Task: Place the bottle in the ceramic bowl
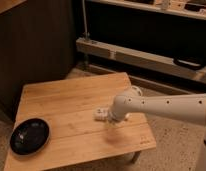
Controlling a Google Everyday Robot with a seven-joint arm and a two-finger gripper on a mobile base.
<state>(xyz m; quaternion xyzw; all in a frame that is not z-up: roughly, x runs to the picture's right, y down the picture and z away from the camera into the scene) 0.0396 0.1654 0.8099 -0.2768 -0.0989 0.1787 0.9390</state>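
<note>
One bottle (pixel 100 114) (jaws at it) lies outside the bowl (pixel 27 138).

The gripper (pixel 112 125) hung low over the table (pixel 71 97) on its 4 o'clock side, fingers apart, with the bottle (pixel 100 114) lying just beside it at 10 o'clock. From there toward 8 o'clock, bare wood ran unbroken to the bowl (pixel 29 135) near the table's corner. The arm (pixel 161 107) filled the space at 3 o'clock. Beyond the table, a metal rail (pixel 136 55) blocked 1 o'clock and a dark wall panel (pixel 31 45) blocked 11 o'clock.
</note>
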